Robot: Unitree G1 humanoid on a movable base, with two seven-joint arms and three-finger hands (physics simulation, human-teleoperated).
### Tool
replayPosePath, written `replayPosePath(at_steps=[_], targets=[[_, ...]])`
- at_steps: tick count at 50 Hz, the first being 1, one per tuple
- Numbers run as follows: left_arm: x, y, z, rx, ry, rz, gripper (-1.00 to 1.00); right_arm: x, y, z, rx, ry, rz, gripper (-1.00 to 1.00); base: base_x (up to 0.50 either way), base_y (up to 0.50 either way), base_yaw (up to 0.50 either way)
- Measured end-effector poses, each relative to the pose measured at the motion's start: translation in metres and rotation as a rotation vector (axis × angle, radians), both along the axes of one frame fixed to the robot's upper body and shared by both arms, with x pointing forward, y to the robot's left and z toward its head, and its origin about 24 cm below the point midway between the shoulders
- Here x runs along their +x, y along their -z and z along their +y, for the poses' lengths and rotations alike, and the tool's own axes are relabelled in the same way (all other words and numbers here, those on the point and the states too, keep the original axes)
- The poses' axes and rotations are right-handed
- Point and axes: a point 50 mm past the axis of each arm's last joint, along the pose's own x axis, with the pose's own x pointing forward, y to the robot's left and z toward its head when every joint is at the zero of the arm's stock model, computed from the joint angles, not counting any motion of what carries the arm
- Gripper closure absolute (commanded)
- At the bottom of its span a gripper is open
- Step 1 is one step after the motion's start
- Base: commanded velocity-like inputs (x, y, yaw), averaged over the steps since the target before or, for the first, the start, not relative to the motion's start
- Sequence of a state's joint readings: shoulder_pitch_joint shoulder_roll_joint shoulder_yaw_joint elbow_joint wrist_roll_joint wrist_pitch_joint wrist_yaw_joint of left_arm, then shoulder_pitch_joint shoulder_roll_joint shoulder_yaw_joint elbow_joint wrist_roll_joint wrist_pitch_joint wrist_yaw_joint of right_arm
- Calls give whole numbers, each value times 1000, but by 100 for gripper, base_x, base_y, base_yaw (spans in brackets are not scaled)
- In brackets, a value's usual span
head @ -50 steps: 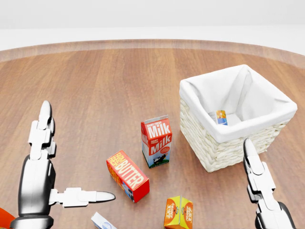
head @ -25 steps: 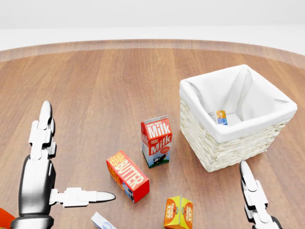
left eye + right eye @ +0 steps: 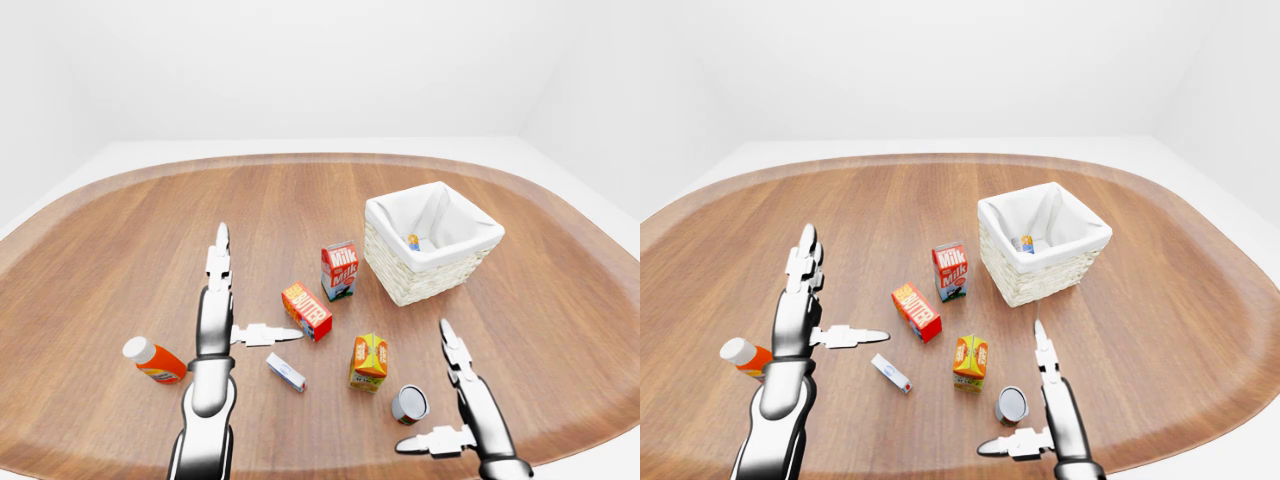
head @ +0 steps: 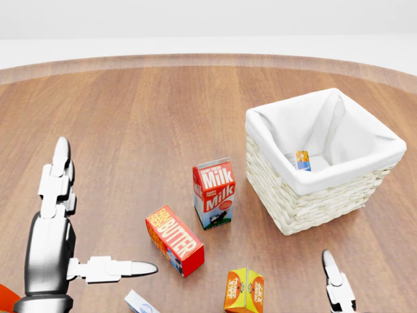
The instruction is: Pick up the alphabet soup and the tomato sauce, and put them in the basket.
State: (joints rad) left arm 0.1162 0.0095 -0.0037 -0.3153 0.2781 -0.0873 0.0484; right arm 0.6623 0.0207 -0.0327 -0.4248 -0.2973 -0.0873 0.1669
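Since the earlier head view, the right hand [image 3: 470, 405] had been drawn down toward the bottom edge, so that only a fingertip was left showing there; the left hand [image 4: 55, 225] and the table's things were unchanged. Both hands were held with fingers spread, gripping nothing. Nearest, a grey can [image 3: 409, 404] was seen standing upright just beside the right hand, its label unreadable. An orange carton [image 3: 368, 361], a small white box [image 3: 285, 372] and an orange bottle [image 3: 154, 361] were found further up the wooden table [image 3: 120, 230]. Beyond them a butter box [image 4: 174, 240] and a milk carton [image 4: 214, 193] were placed. Farthest, the basket [image 4: 306, 195] held one can [image 4: 301, 160].
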Motion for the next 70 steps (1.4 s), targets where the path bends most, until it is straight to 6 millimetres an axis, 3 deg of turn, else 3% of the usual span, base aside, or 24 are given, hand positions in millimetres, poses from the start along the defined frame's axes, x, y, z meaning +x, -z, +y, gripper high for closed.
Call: replayPosePath(at_steps=[70], targets=[[0, 1, 0, 1, -1, 3, -100, 16, 58, -11, -87, 68, 178, -100, 0, 0, 0]])
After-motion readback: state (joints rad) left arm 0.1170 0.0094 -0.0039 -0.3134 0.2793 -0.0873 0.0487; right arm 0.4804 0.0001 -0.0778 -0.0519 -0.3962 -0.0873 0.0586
